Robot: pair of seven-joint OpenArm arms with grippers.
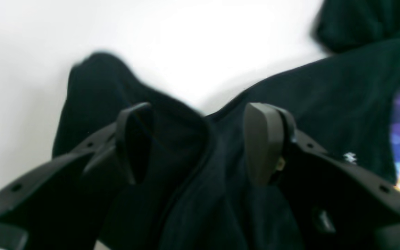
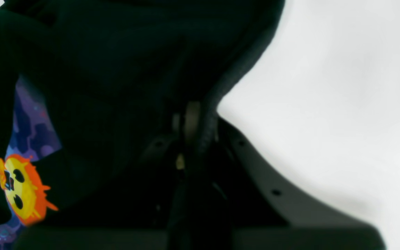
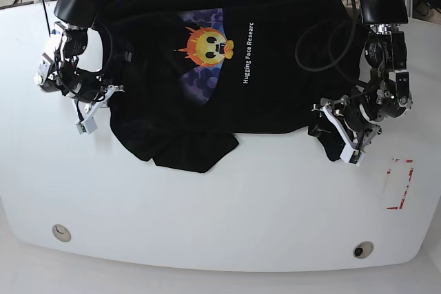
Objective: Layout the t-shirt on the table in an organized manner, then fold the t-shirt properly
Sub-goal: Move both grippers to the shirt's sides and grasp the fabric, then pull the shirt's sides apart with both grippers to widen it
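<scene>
The black t-shirt lies spread across the back of the white table, its sun-face print facing up and a loose flap bunched at its front left. My right gripper is shut on the shirt's edge, at the left side of the base view. My left gripper is open and is above the shirt at the garment's right corner. The sun-face print also shows in the right wrist view.
A red tape mark sits on the table's right side. Two small round holes lie near the front edge. Cables hang over the shirt's back right part.
</scene>
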